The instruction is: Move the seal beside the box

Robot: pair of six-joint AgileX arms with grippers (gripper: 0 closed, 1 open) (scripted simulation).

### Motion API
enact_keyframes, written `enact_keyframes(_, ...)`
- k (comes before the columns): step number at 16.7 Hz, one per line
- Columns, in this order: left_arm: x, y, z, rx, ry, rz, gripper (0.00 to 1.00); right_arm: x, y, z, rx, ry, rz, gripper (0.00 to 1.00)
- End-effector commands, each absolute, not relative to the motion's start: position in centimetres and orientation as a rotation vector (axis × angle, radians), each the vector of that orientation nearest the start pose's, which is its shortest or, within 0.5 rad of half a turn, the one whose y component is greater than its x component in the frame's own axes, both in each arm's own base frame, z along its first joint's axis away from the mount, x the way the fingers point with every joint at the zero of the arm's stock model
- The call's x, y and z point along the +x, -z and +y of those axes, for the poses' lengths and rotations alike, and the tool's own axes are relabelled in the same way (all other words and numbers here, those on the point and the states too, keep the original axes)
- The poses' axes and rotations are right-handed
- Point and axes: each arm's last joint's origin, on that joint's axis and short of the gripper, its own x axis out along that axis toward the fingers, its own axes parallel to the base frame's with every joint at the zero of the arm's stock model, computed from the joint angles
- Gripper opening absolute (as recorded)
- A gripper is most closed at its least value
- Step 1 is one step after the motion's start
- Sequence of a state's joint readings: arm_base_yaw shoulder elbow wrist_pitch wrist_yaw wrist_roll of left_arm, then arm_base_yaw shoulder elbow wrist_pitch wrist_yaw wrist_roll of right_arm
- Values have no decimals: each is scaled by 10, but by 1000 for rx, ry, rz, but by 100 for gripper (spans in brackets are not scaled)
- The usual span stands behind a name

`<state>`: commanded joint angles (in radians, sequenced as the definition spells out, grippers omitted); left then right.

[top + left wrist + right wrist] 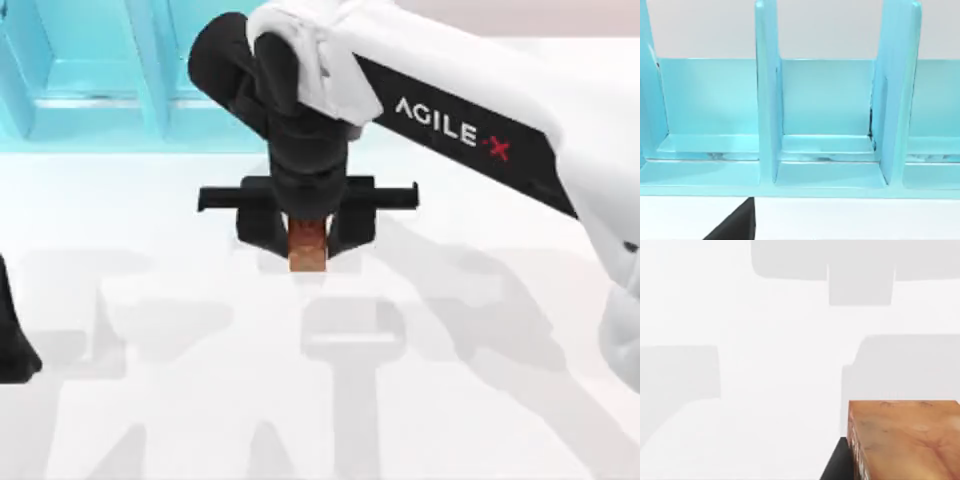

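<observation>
The seal [307, 250] is a small orange-brown mottled block held between the black fingers of my right gripper [306, 238], near the middle of the table. The gripper points straight down and is shut on it. In the right wrist view the seal [905, 440] shows close up above the white table, with one dark finger [836, 465] beside it. The box [90, 70] is a light blue open case with upright dividers at the table's back left, some way behind and to the left of the seal. The left wrist view faces the box [825, 100] and its compartments.
My left arm [12, 335] is parked at the table's left edge. The white right arm [470, 120] reaches in from the right over the table's back half. The white table [320, 400] lies open in front of the seal.
</observation>
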<state>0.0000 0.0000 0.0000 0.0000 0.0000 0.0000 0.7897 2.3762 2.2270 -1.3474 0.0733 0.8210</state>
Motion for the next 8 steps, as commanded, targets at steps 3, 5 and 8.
enact_keyframes(3, 106, -160, -1, 0, 0, 0, 100, 383, -230, 238, 25, 13, 1469, 0)
enact_keyframes(5, 106, -160, -1, 0, 0, 0, 100, 401, -243, 164, 17, 8, 1468, 0)
enact_keyframes(8, 106, -160, -1, 0, 0, 0, 100, 401, -256, 80, 14, 5, 1469, 0)
